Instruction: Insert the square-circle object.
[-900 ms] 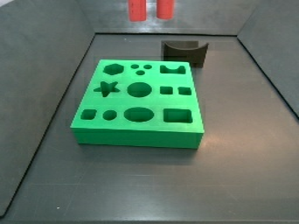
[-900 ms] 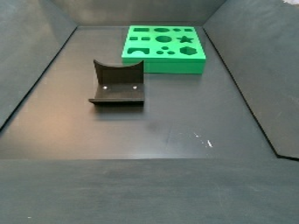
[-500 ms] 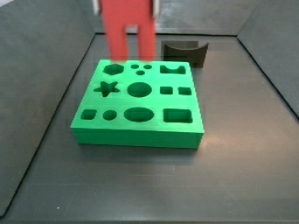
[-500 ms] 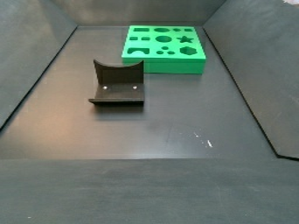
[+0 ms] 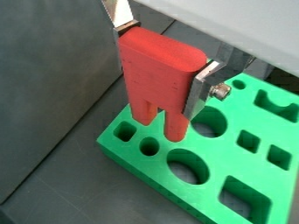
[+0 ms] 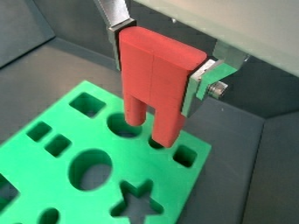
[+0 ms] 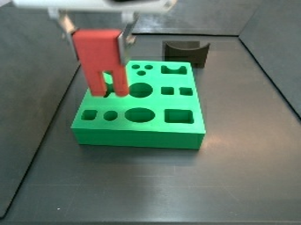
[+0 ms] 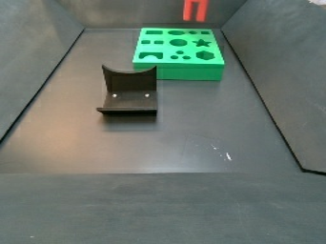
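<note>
My gripper [image 7: 97, 28] is shut on the red square-circle object [image 7: 97, 60], a flat block with two prongs pointing down. It also shows in both wrist views [image 5: 158, 74] [image 6: 156, 74], clamped between the silver fingers [image 5: 205, 80] [image 6: 201, 80]. The prongs hang over the left side of the green board [image 7: 139, 130], by its star hole [image 7: 108, 89]. I cannot tell whether they touch the board. The board shows under the prongs in both wrist views [image 5: 126, 156] [image 6: 47, 171]. In a side view only the red object's tip [image 8: 193, 10] shows behind the board [image 8: 178, 71].
The dark fixture [image 7: 186, 53] stands on the floor behind the board's right corner; in a side view it [image 8: 128, 92] stands apart in front of the board. Grey walls enclose the dark floor [image 8: 192, 143].
The gripper with the red object has come down and forward from the back wall to over the board's left side. Board and fixture have not moved.
</note>
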Available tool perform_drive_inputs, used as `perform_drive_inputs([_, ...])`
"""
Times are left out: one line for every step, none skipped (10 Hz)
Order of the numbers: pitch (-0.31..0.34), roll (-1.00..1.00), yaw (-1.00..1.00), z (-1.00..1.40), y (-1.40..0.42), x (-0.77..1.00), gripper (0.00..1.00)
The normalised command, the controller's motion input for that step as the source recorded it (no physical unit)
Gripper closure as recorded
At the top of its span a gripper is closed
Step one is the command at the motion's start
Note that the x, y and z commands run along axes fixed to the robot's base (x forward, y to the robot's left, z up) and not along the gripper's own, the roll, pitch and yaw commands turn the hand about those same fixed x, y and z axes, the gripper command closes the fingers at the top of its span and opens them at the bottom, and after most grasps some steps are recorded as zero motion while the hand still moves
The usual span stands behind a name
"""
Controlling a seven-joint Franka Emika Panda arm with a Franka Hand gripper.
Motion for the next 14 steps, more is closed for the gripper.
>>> perform_drive_inputs([-0.124,0.11,0.16,-0.61,-0.13,-0.11,1.0])
perform_drive_inputs([-0.063,0.16,0.19,-0.49,-0.18,-0.09,1.0])
perform_drive_inputs([-0.023,0.17,0.19,-0.41,-0.15,-0.05,1.0])
perform_drive_inputs([0.0,0.2,0.19,-0.35,-0.13,-0.03,1.0])
perform_drive_inputs([-0.007,0.22,0.21,-0.34,-0.1,-0.08,1.0])
perform_drive_inputs([0.0,0.18,0.17,-0.32,-0.09,-0.07,1.0])
perform_drive_inputs([0.0,0.13,0.05,-0.29,-0.05,-0.08,1.0])
perform_drive_inputs([0.0,0.04,0.0,-0.22,-0.03,-0.14,1.0])
perform_drive_inputs([0.0,0.0,-0.17,-0.21,-0.04,-0.11,1.0])
perform_drive_inputs([0.0,0.0,-0.21,-0.3,-0.05,-0.04,1.0])
perform_drive_inputs([0.0,0.0,-0.11,-0.39,0.0,0.0,1.0])
perform_drive_inputs([-0.02,0.0,-0.01,-0.56,0.0,0.15,1.0])
perform_drive_inputs([-0.043,0.0,0.0,-0.74,0.0,0.33,1.0])
perform_drive_inputs([-0.06,0.0,0.0,-0.75,0.0,0.3,1.0])
